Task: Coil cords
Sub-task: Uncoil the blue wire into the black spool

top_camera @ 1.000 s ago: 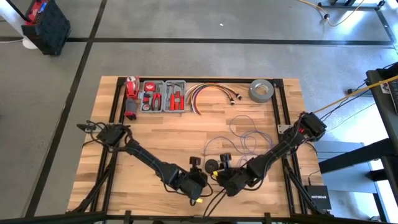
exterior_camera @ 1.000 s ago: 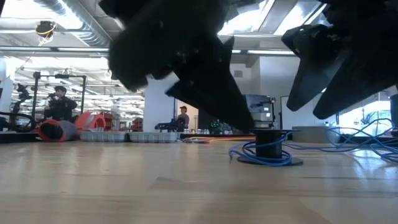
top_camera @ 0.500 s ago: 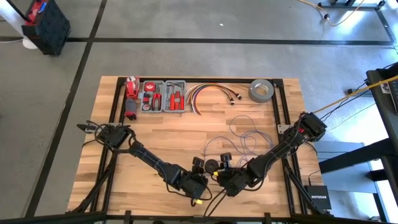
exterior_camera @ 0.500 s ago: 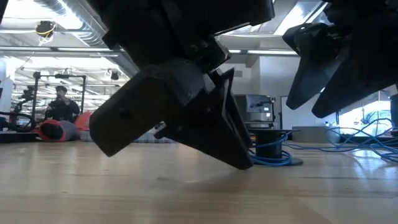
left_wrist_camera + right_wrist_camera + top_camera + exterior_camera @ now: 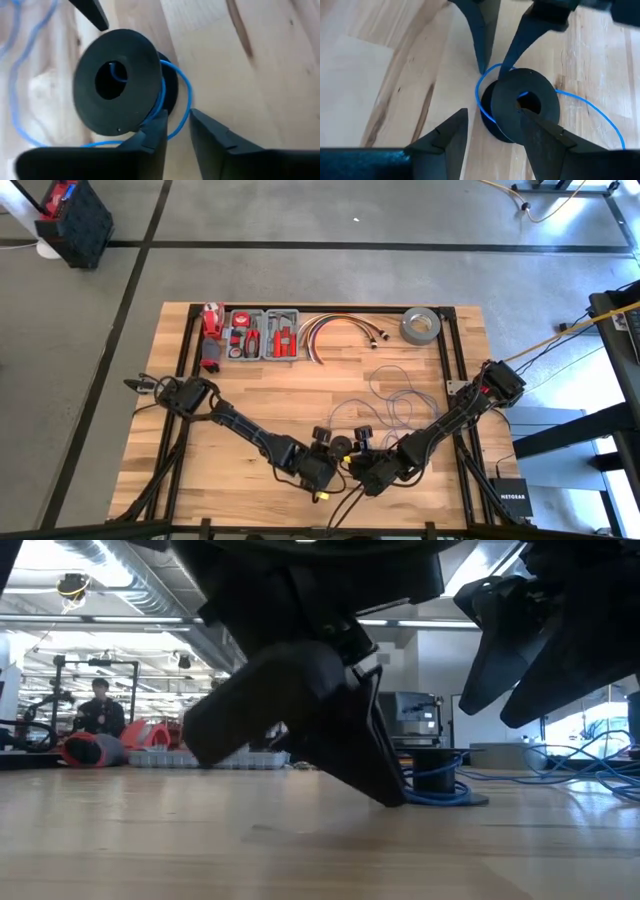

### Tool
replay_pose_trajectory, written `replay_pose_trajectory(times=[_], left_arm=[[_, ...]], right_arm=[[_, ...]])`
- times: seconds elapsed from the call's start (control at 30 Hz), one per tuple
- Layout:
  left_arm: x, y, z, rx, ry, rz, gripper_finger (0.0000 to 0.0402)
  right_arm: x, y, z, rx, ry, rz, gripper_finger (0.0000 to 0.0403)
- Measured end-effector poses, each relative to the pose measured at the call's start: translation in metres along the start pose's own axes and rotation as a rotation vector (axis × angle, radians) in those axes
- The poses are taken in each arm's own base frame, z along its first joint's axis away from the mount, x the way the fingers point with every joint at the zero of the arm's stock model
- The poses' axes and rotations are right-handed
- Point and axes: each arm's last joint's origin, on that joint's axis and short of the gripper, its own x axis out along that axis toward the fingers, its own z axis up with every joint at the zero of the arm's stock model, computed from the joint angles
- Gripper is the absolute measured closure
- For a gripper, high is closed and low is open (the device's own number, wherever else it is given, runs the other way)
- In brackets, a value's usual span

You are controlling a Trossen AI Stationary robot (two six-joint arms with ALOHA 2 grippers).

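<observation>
A small black spool [image 5: 341,446] stands on its lower flange near the table's front middle, with blue wire wound round it [image 5: 430,795]. The rest of the thin grey-blue wire [image 5: 392,395] lies in loose loops toward the far right. My left gripper [image 5: 177,117] slants down at the spool's side, open by a narrow gap, and a loop of the wire [image 5: 186,107] passes between its tips. My right gripper [image 5: 492,114] is open, with its fingertips higher than the spool [image 5: 520,107]. Black cords can be made out at my grippers. My left gripper has the wire loop [image 5: 485,82] between its open fingertips at the foot of the spool; whether a finger touches the wire or the spool I cannot tell. My right gripper has one finger [image 5: 540,135] in front of the spool's top flange; whether it touches I cannot tell.
Along the far edge lie a red tool [image 5: 210,332], a grey tool tray [image 5: 262,338], a bundle of red, yellow and white cables [image 5: 335,330] and a grey tape roll [image 5: 421,326]. Bare wood lies to the left. A person [image 5: 98,705] stands far off in the room.
My left gripper has come down to the spool and has rolled about its own axis. The spool, the wire and my right gripper have stayed where they were.
</observation>
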Motion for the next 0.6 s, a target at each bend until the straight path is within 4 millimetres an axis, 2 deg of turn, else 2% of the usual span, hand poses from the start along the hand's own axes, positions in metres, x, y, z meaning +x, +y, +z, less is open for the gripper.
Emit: replay_pose_trajectory(times=[0.23,0.43,0.6], left_arm=[[0.009,0.009,-0.004,-0.077,0.046,-0.151,0.0394],[0.000,0.006,-0.001,-0.107,0.030,-0.156,0.0399],[-0.011,0.002,0.001,-0.139,0.028,-0.169,0.0400]], right_arm=[[0.000,0.000,0.000,0.000,0.000,0.001,0.0221],[0.000,0.000,0.001,-0.006,-0.009,-0.006,0.0221],[0.002,-0.001,0.009,0.014,-0.087,-0.035,0.0221]])
